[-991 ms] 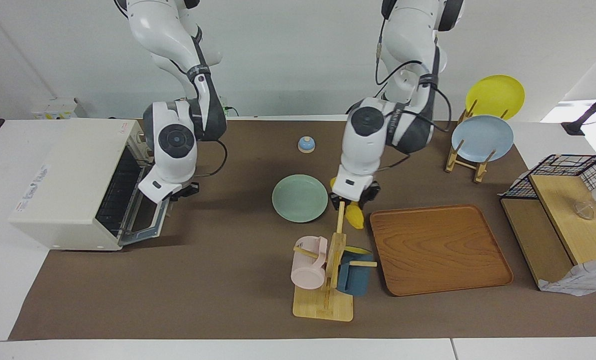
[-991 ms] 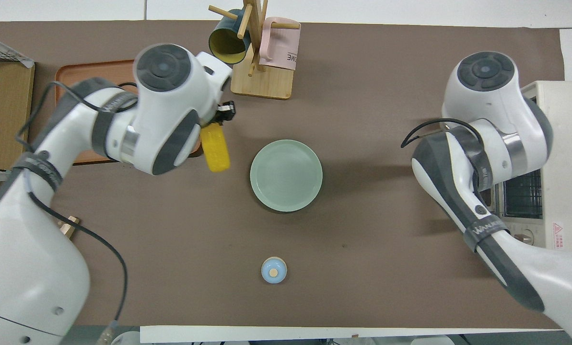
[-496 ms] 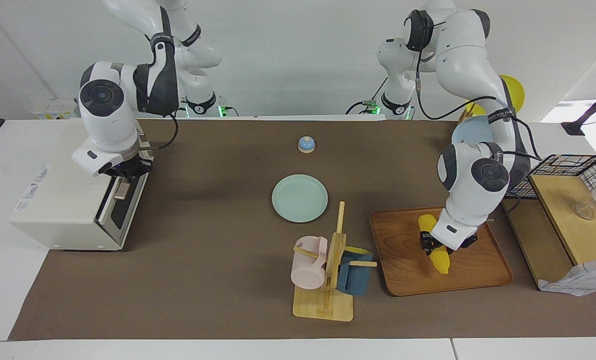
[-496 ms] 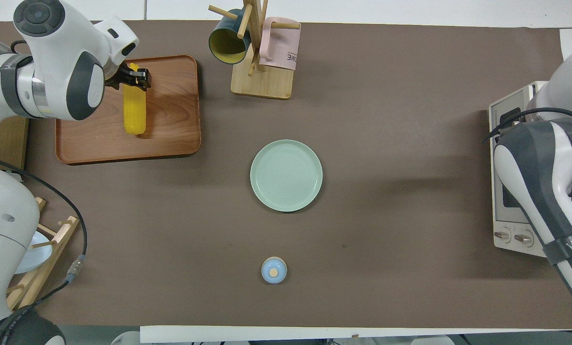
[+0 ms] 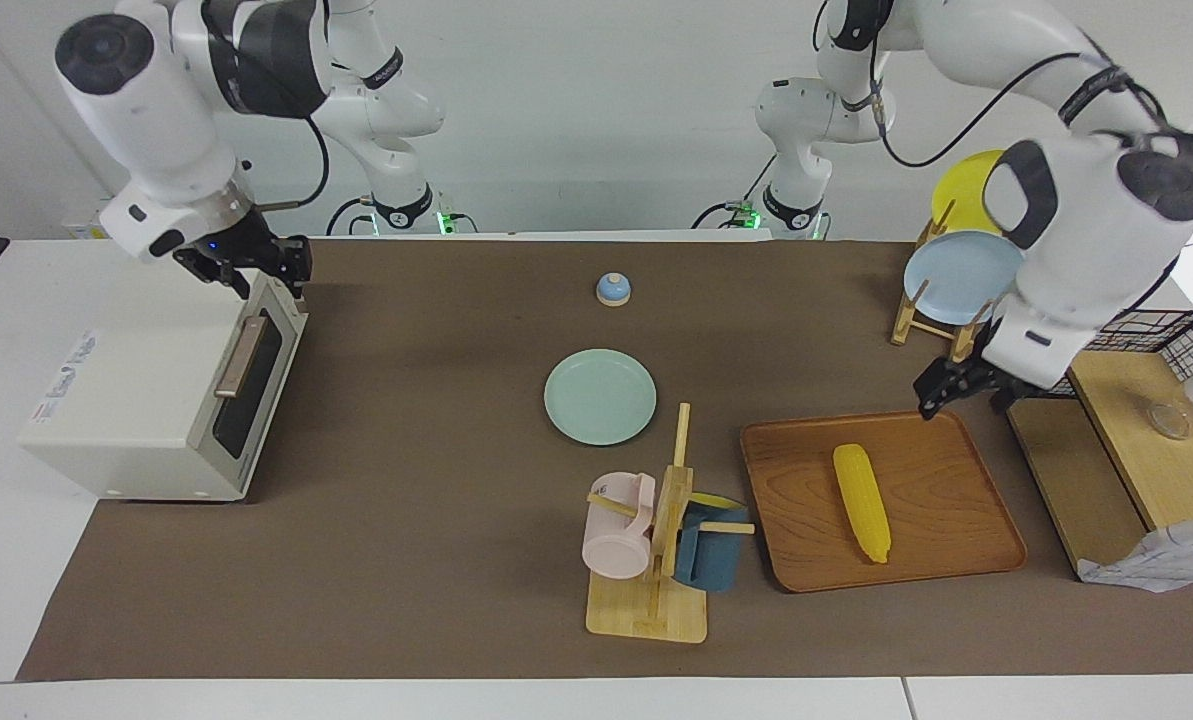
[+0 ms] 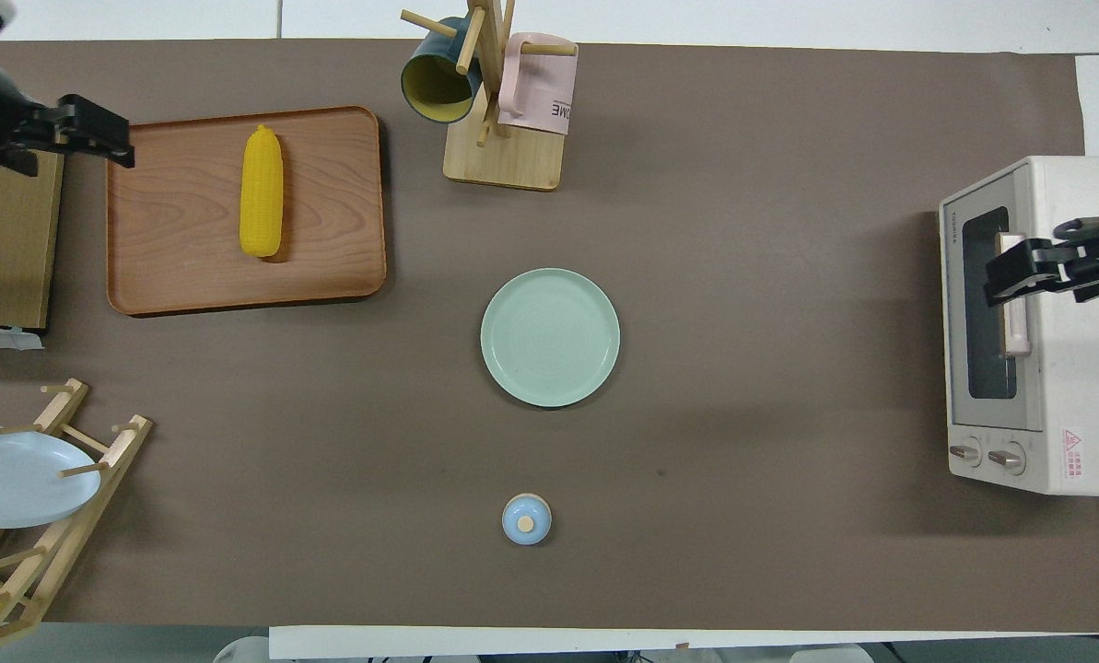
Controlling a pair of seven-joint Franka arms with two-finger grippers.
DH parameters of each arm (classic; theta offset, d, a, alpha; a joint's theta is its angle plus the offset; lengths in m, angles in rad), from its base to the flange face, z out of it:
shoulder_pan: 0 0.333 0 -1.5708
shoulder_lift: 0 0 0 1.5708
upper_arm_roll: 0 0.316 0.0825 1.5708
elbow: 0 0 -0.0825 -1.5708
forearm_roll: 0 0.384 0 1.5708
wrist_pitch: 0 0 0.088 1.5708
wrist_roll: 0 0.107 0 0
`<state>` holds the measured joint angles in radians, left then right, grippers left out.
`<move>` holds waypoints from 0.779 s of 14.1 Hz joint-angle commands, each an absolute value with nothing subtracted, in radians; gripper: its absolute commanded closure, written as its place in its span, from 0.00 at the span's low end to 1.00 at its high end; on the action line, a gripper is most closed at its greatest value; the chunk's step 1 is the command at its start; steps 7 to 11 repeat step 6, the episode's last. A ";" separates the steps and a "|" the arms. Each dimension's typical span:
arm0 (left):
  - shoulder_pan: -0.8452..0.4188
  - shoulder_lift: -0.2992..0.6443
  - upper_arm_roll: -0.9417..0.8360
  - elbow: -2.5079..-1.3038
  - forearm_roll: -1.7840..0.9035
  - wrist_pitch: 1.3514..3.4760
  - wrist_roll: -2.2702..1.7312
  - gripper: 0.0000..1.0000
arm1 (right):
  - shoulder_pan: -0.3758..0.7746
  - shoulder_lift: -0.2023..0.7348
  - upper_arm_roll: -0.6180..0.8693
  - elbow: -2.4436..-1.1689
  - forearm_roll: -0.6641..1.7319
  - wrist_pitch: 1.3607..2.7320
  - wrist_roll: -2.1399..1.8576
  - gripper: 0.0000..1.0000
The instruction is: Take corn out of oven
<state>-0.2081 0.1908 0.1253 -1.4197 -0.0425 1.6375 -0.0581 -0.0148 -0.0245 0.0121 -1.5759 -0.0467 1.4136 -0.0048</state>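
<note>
the corn [image 5: 861, 502] lies flat on the wooden tray [image 5: 986, 550], free of both arms, its long axis running nearer-to-farther from the robots with the tapered tip pointing away from them. the left gripper [image 5: 959, 387] hangs above the tray's rim at the corner closest to the robots, toward the left arm's end of the table; the corn sits below and outward from its jaws, well apart, with bare tray between. these jaws are wide apart. the left arm is by far the nearer of the two to the corn.

the right gripper [image 5: 252, 262] hangs over the top front edge of the oven [image 5: 126, 390], just above the tan bar handle [image 5: 240, 356], touching nothing; its jaws look apart, holding nothing. the oven door stands shut, and the corn lies well away from these jaws, at the left arm's end of the table.

judged from this layout, the corn is out of the oven and set down, so the task reads as finished and both arms appear to be clearing off.

surface: brown mat, level. room: a green plate [image 5: 600, 396] and a mug rack [image 5: 656, 540] lie between the tray and the oven; a small bell [image 5: 613, 289] sits close to the robots' bases.
</note>
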 commanded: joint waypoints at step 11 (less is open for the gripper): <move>-0.213 0.040 0.114 -1.396 -0.041 1.350 -0.029 0.01 | -0.034 -0.078 0.006 -1.575 -0.020 1.394 0.031 0.00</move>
